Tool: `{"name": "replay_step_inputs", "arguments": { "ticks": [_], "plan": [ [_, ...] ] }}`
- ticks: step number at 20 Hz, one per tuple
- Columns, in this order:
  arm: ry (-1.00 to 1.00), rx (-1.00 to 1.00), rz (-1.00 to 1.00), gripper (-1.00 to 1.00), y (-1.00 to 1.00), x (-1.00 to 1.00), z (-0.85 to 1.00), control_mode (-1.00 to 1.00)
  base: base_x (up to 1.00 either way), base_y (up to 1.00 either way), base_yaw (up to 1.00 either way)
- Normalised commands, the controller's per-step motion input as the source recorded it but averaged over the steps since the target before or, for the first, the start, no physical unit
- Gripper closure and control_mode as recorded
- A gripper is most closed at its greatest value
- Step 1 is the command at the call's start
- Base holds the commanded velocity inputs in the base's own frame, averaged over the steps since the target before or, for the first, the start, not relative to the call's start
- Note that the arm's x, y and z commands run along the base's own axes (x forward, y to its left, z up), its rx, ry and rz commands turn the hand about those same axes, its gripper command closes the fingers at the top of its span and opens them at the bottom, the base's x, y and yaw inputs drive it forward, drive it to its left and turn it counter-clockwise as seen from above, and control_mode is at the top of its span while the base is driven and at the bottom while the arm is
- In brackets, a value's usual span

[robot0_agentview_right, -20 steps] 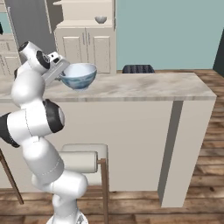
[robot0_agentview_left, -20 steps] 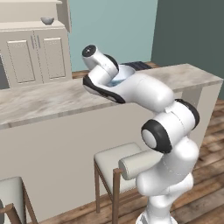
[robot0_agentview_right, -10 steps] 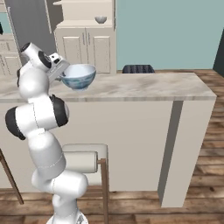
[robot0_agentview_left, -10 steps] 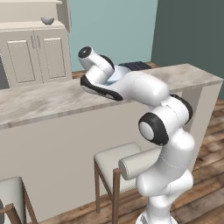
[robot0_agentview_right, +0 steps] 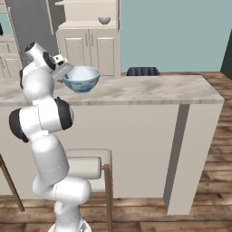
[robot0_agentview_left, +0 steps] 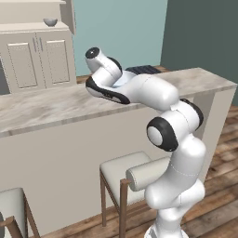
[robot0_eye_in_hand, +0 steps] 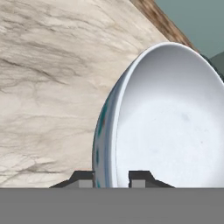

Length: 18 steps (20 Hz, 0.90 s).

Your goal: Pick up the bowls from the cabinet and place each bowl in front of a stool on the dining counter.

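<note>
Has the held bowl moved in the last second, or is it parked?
Parked: the bowl sits at the same spot above the dining counter, left of the dark chair back; only the elbow has swung.

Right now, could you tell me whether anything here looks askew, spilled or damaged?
Nothing stands out. The gripper holds the blue-patterned bowl by its rim above the dining counter, and the grey bowl sits upright on the cabinet.
</note>
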Motion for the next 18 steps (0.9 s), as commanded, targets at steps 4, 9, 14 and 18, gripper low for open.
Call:
{"name": "replay_step_inputs", "arguments": {
  "ticks": [4,9,14,18],
  "plan": [
    [-0.03,0.06,0.0,1.0,0.01,0.01,-0.01,-1.0,0.0,0.0,0.0],
    [-0.02,0.06,0.0,1.0,0.0,0.0,-0.03,-1.0,0.0,0.0,0.0],
    [0.0,0.05,0.0,-1.0,0.0,0.02,-0.07,-1.0,0.0,0.0,0.0],
    [0.0,0.01,0.0,-1.0,0.0,0.0,-0.01,-1.0,0.0,0.0,0.0]
  ]
}}
